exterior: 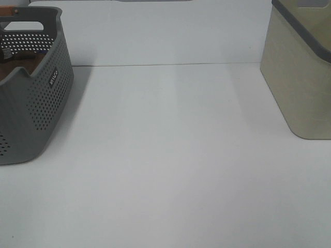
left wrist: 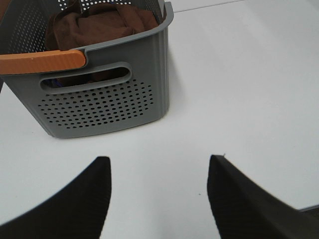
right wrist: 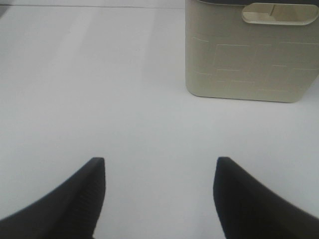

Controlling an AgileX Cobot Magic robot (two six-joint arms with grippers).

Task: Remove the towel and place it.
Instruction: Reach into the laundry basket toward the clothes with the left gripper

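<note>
The left gripper gapes wide and empty over the white table. Ahead of it stands a grey perforated basket with the towel bunched inside. The right gripper is equally wide and empty, with a beige bin ahead of it.

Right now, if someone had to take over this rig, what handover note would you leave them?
Left gripper: open, empty, above the table, facing the grey basket.
Right gripper: open, empty, facing the beige bin.
Towel: bunched inside the grey basket, not gripped.
Done: nothing yet.
Left: grasp the towel, lift it out and place it. The left arm looks better placed for the grasp.
</note>
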